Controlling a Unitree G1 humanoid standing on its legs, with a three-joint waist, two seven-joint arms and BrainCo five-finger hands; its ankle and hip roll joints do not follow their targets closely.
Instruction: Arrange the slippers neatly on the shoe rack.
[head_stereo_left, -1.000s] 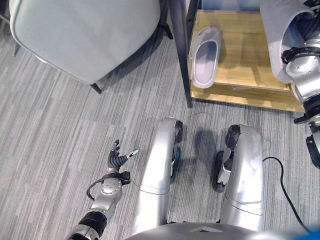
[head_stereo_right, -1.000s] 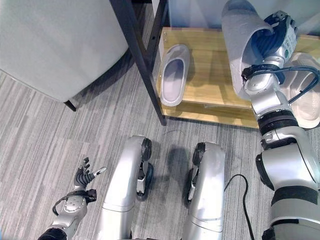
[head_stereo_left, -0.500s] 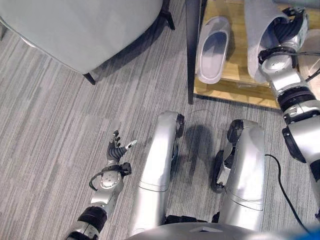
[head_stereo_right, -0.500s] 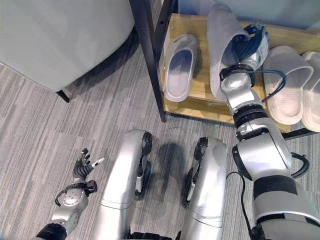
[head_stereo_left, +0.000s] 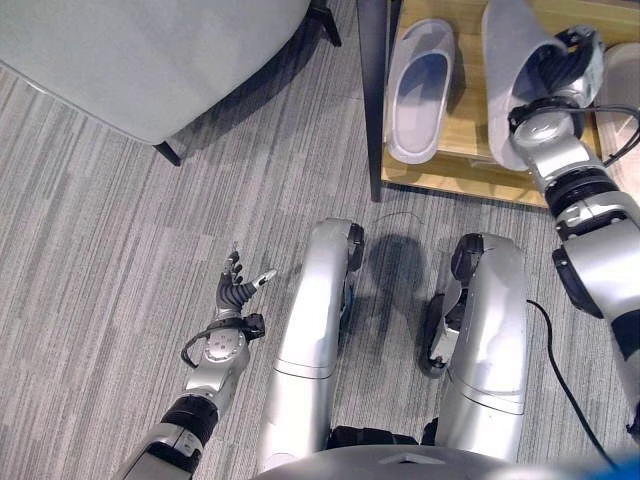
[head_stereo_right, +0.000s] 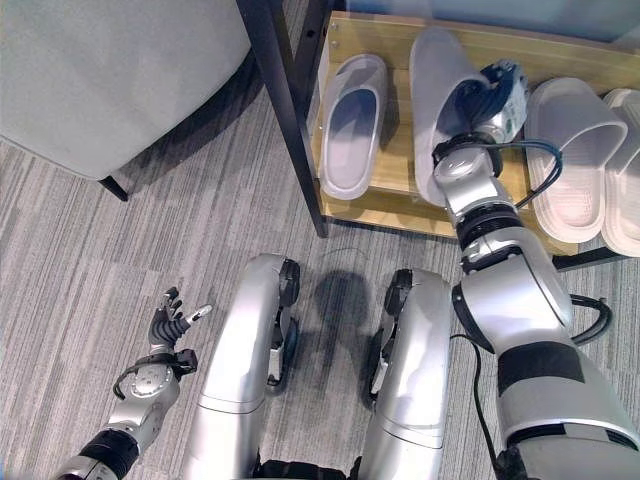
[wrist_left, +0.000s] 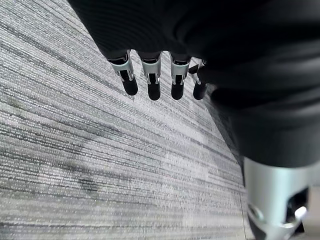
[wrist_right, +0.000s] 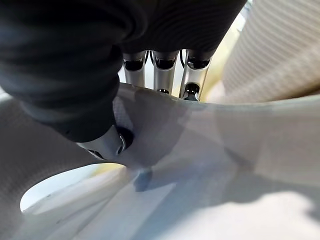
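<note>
Over the shoe rack (head_stereo_right: 400, 205), a grey slipper (head_stereo_right: 437, 100) is apparently pinched by the right hand (head_stereo_right: 487, 95); lowering beside its mate (head_stereo_right: 352, 125) is needed. Idle left hand (head_stereo_left: 237, 292) is held open.

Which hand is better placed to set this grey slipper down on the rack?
Right: the right hand already grips the grey slipper over the wooden shelf. The left hand hangs open above the carpet.

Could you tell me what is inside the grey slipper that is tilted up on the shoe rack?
The right robot hand reaches into the tilted grey slipper, with fingers over its strap edge and thumb inside. The fingertips are hidden behind the strap.
</note>
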